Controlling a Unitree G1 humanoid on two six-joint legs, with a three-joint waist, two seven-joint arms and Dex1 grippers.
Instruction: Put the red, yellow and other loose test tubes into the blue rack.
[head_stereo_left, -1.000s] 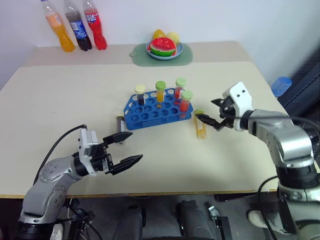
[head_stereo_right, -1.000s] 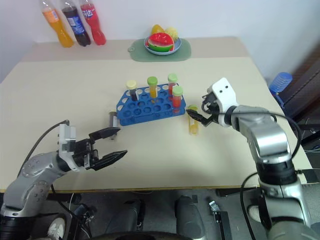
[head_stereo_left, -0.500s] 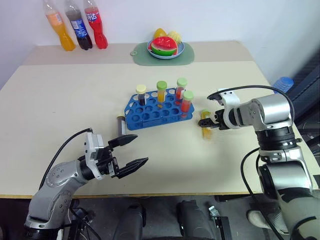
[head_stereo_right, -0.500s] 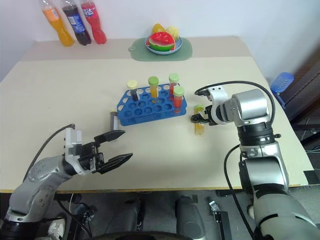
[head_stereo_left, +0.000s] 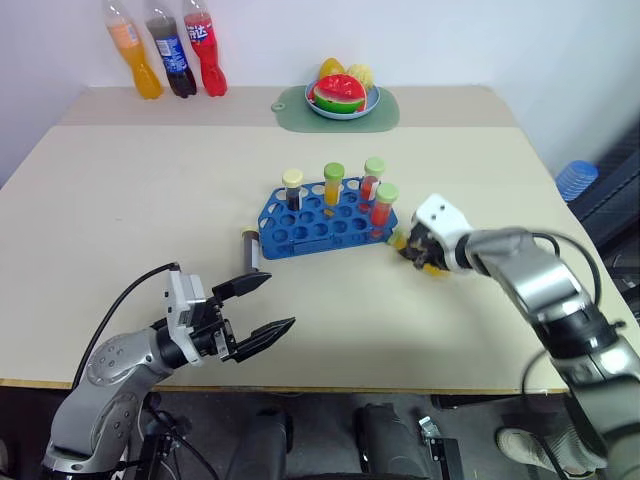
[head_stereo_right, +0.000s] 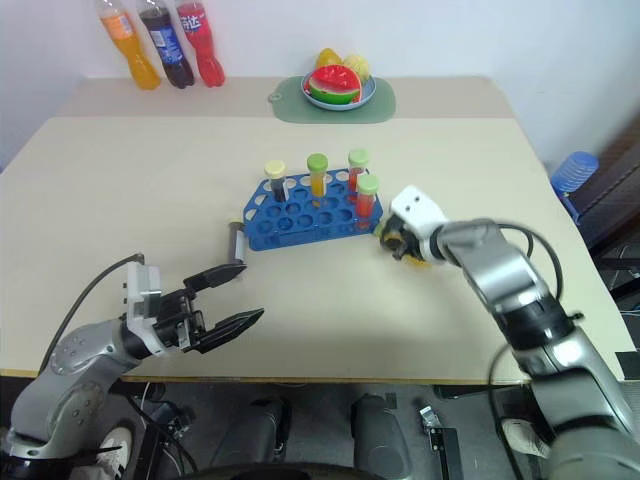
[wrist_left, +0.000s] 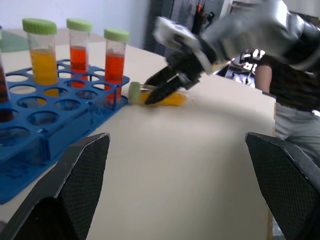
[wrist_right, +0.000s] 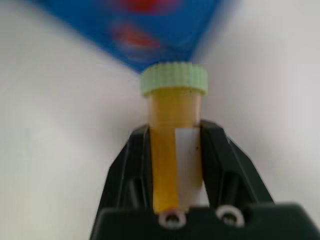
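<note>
The blue rack (head_stereo_left: 322, 222) stands mid-table with several capped tubes upright in it. Just off its right end, my right gripper (head_stereo_left: 413, 250) is shut on the yellow test tube (wrist_right: 175, 145), one finger on each side and its green cap (wrist_right: 174, 78) pointing at the rack. The tube is low over the table (head_stereo_left: 150, 190); whether it rests there I cannot tell. A dark grey test tube (head_stereo_left: 250, 247) lies loose at the rack's left end. My left gripper (head_stereo_left: 278, 301) hovers open and holds nothing near the front edge, short of that tube. No loose red tube shows.
Three soda bottles (head_stereo_left: 165, 62) stand at the back left corner. A green mat with a fruit plate (head_stereo_left: 343, 98) is at the back centre. A person in a dark top (wrist_left: 292, 85) is at the table's front right corner, and a blue object (head_stereo_left: 575, 178) is beyond the right side further back.
My right gripper has dropped to the yellow tube and shut on it. The left gripper stayed in place, open. The camera view has shifted.
</note>
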